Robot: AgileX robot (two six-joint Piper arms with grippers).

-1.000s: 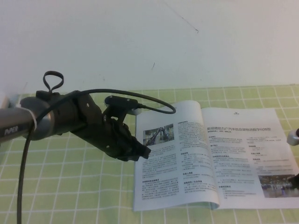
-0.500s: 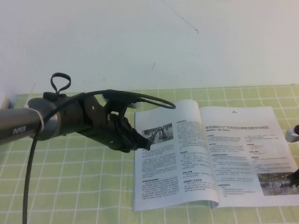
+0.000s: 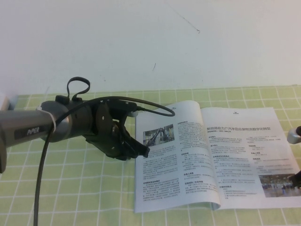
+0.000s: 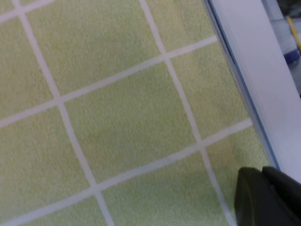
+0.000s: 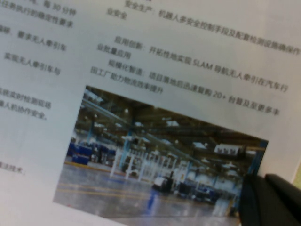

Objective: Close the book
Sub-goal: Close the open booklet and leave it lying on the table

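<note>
The left gripper has dipped back to the left edge of the book, which lies open. The right gripper sits at its right edge. I cannot tell what either holds.

Open book, thin and soft-covered, flat on the green checked cloth. White pages of dense Chinese print with small photos, left page bowed up slightly toward the spine. Outer left edge just beside the left gripper; near right corner under the right gripper.
</note>
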